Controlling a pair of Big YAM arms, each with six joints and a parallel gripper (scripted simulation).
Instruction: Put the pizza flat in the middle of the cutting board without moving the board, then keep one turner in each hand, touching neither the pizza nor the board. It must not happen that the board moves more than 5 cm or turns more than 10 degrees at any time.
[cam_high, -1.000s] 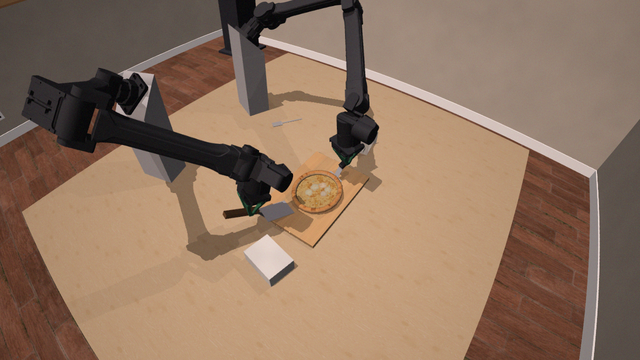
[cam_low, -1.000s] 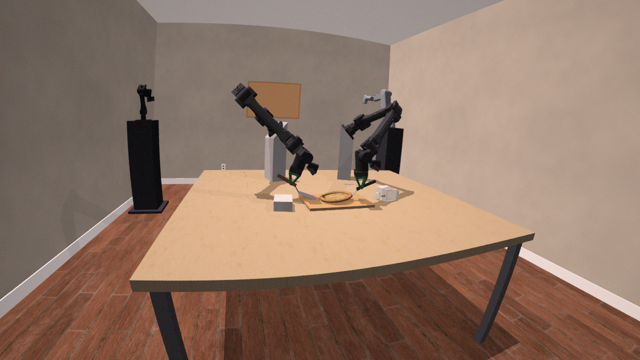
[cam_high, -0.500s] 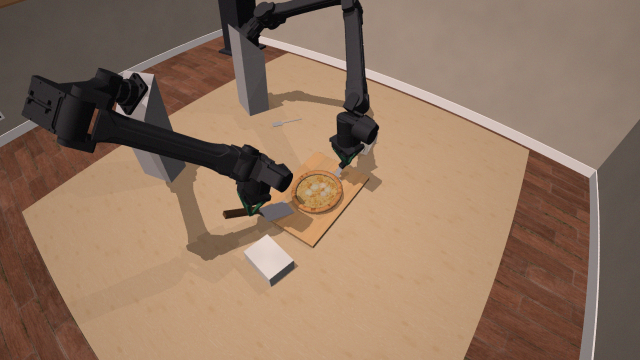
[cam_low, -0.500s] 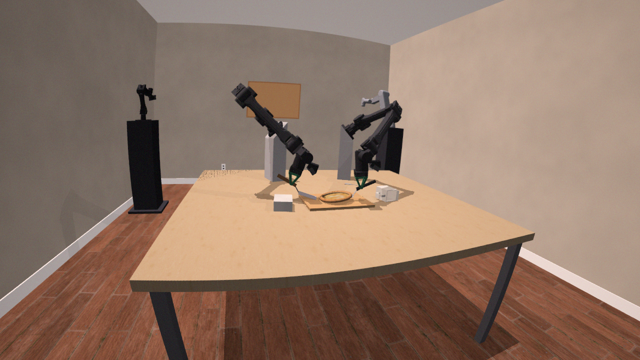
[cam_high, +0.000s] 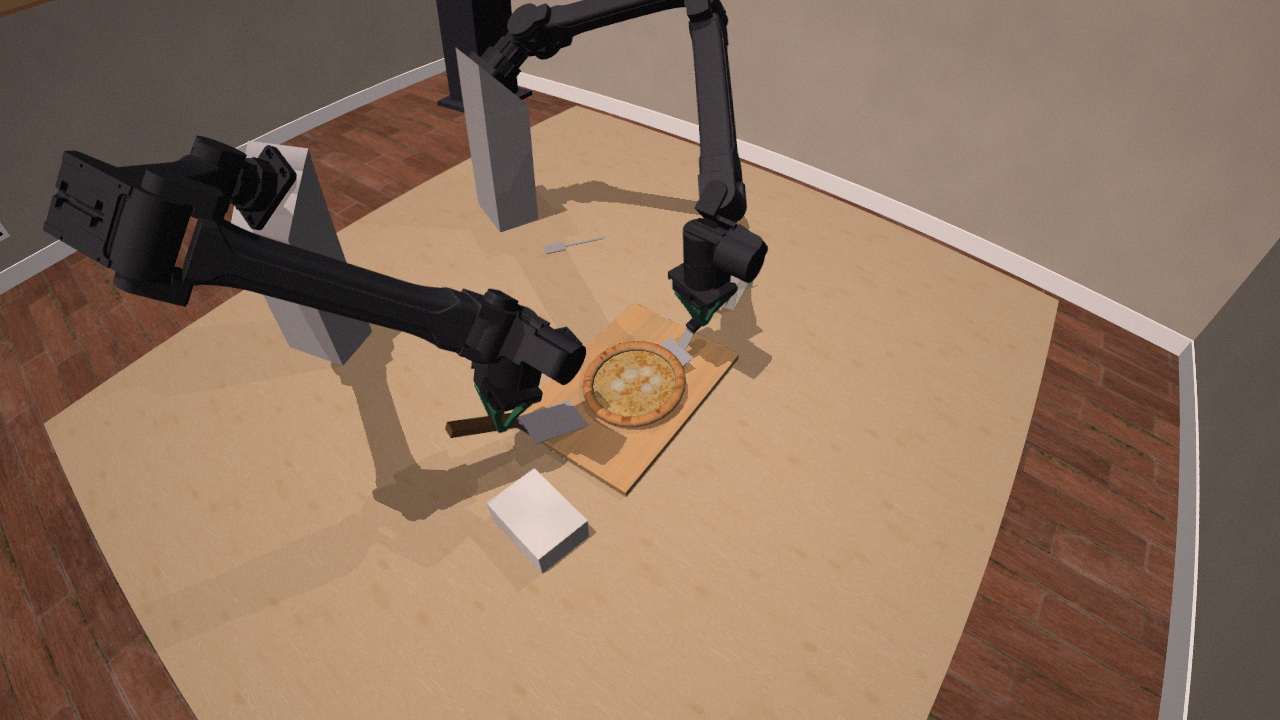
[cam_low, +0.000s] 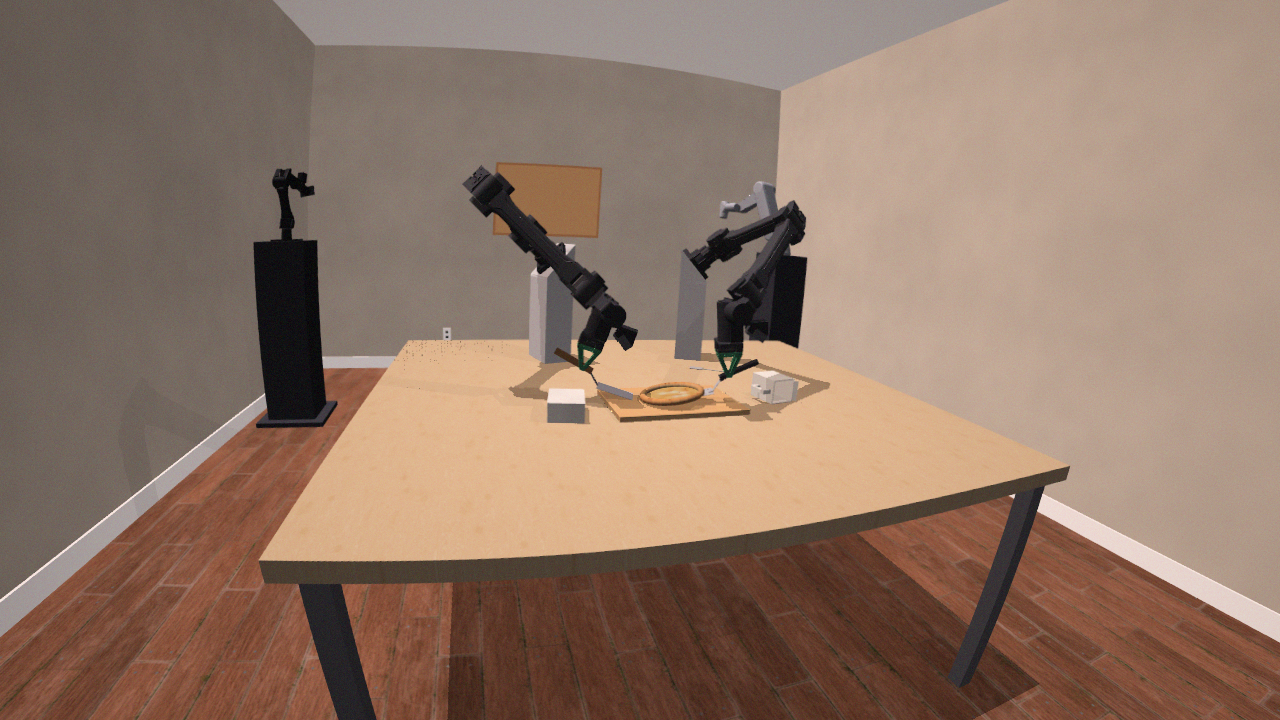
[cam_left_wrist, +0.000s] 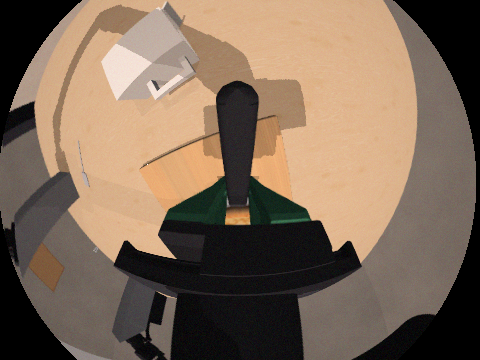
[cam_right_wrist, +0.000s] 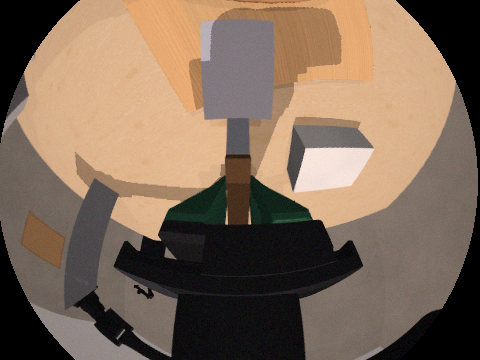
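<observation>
The pizza (cam_high: 635, 382) lies on the wooden cutting board (cam_high: 653, 429), about in its middle. My right gripper (cam_high: 503, 420) is shut on a brown-handled turner (cam_high: 523, 422). My left gripper (cam_high: 702, 313) is shut on a black-handled turner (cam_left_wrist: 236, 134). Its small blade (cam_high: 677, 349) slopes down to the pizza's far rim; I cannot tell if it touches.
A white block (cam_high: 537, 519) lies on the table in front of the board. Another white block (cam_low: 774, 386) stands behind the left gripper. A third, small turner (cam_high: 572, 243) lies on the table near the grey arm pedestal (cam_high: 496, 143).
</observation>
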